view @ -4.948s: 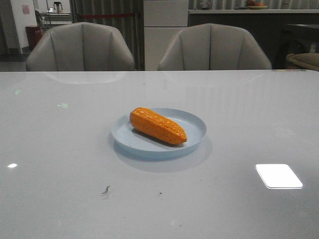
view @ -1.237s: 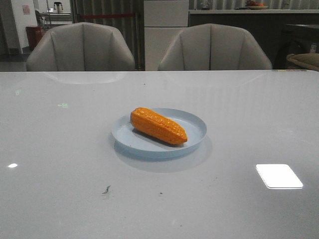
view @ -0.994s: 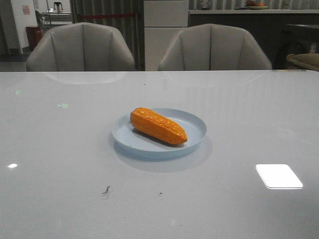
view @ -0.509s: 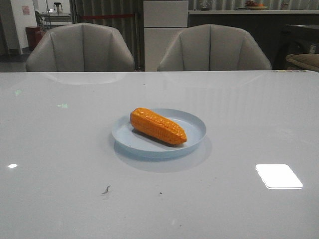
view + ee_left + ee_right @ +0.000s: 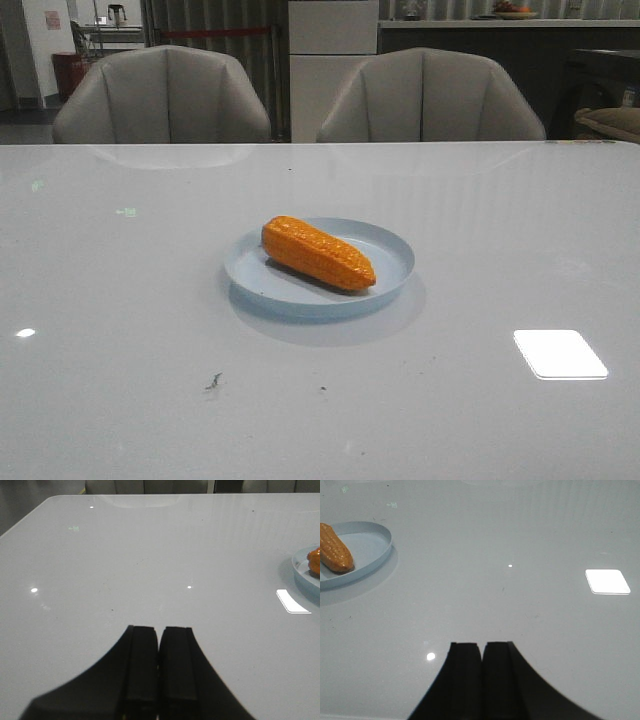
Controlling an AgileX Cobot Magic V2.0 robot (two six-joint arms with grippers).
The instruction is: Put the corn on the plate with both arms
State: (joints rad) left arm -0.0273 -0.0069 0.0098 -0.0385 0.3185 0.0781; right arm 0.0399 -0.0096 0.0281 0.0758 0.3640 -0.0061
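Observation:
The orange corn lies on the pale blue plate in the middle of the white table, its thick end toward the far left. The corn and plate also show in the right wrist view, and the plate's rim with a bit of corn in the left wrist view. My left gripper is shut and empty over bare table, well apart from the plate. My right gripper is shut and empty, also away from the plate. Neither arm shows in the front view.
Two grey chairs stand behind the table's far edge. A bright light reflection lies on the table at the right. A small dark speck sits on the table in front of the plate.

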